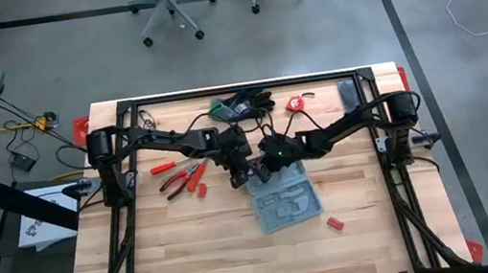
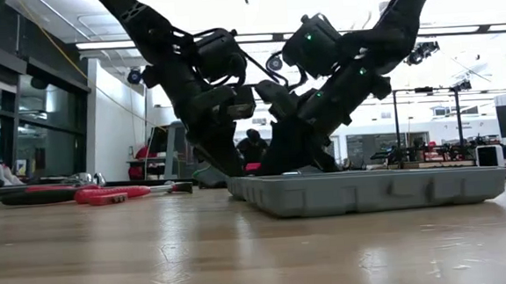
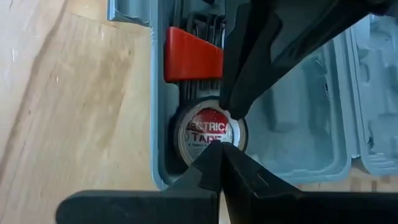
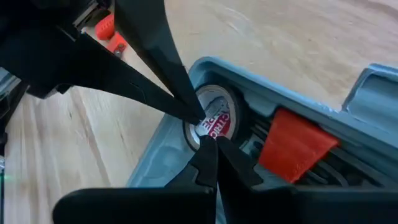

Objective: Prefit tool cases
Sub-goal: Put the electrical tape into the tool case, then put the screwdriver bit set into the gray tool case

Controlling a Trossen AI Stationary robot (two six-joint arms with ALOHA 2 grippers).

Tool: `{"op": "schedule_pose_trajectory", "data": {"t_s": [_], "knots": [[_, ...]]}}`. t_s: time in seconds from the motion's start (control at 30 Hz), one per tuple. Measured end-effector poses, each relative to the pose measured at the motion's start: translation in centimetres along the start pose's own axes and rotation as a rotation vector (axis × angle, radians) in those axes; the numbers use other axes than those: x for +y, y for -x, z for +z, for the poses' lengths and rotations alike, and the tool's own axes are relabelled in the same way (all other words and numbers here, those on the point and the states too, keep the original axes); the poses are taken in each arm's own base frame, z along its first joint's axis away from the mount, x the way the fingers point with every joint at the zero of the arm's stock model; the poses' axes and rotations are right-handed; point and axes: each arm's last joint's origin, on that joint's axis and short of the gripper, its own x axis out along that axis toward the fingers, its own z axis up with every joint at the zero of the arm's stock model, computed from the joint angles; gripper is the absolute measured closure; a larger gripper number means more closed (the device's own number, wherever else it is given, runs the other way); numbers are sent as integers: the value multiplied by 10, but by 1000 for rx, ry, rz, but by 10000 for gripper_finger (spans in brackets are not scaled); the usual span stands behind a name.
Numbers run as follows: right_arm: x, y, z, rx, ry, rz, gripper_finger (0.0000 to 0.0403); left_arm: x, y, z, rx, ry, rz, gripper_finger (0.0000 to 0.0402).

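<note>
- The tool case [image 1: 285,204] lies open and flat near the middle of the bench [image 1: 195,260], moulded recesses facing up.
- Both arms are crowded over its far end. In the wrist views, both tips meet at a roll of electrical tape [image 3: 210,132] sitting in a round recess at one corner of the case.
- Right next to the tape there's a red holder of hex keys [image 3: 193,53] already sitting in its slot.
- Left tool [image 3: 222,148] is clenched, fingers pinched together with the tips right on the tape's edge. It looks more like pressing than holding, nothing sits between the fingers.
- Right tool [image 4: 210,144] is clenched too, tips down on the same roll from the other side.
- My read: this is the seating step, pushing the tape down into its pocket.
- Next move probably calls for lifting both tips straight off without dragging the roll back out, then going for another item. Red-handled pliers [image 1: 180,177] lie on the bench to the left, and a small red piece [image 1: 335,224] near the case's right.
</note>
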Motion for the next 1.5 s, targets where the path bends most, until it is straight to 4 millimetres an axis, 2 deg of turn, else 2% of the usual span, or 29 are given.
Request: {"op": "schedule_pose_trajectory", "data": {"t_s": [0.27, 0.53, 0.73, 0.93, 1.1, 1.23, 1.5], "knots": [[10, 20, 8, -38, 32, 10, 403, -1, 14, 6, -51, 13, 23, 401], [25, 43, 21, -127, 63, 49, 403, -10, 53, 16, -155, 2, 34, 401], [31, 59, 25, -135, 83, 53, 403, -9, 80, 9, -116, -16, 166, 401], [32, 68, 24, -113, 82, 33, 403, 4, 94, -6, 30, -32, 296, 401], [36, 82, 25, -107, 106, 33, 403, 19, 99, -11, 91, 11, 305, 401], [40, 103, 28, -138, 137, 19, 403, 29, 102, -9, 64, 53, 262, 401], [39, 153, 27, -181, 158, -117, 403, 54, 110, -7, 22, 127, 318, 401]]}}
